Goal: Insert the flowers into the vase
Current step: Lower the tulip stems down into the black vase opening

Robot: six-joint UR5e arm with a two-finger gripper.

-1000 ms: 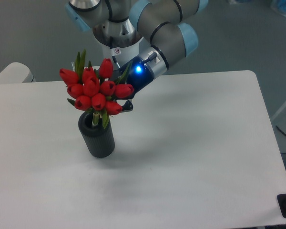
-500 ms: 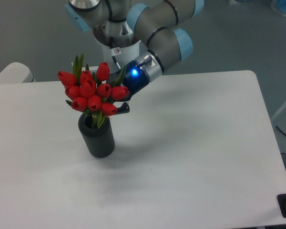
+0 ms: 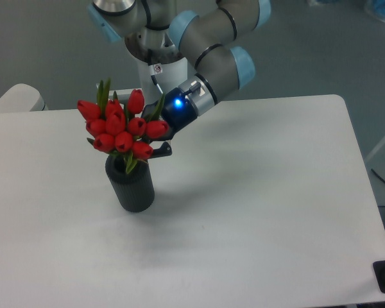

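white and wide, the table (image 3: pixel 256 212) fills most of our view, with grey floor beyond its far edge and a pale rounded object (image 3: pixel 16 97) just past the far left corner. near the left side of the table we see the vase (image 3: pixel 130 185), a dark ribbed cylinder standing upright on the surface. the flowers (image 3: pixel 120 126) sit right above its mouth: a tight bunch of red tulip heads with green leaves poking up behind them, and the lower green ends dipping down into the opening of the vase. the bunch leans a little to the left.

our arm (image 3: pixel 205 38) reaches in from the back, its wrist showing a bright blue light, and the gripper (image 3: pixel 155 142) comes at the bunch from the right side, just above the rim of the vase. one dark finger (image 3: pixel 163 151) shows below the blooms; the rest is hidden behind the red heads, so we cannot tell whether the jaws are clamped on the stems or released.
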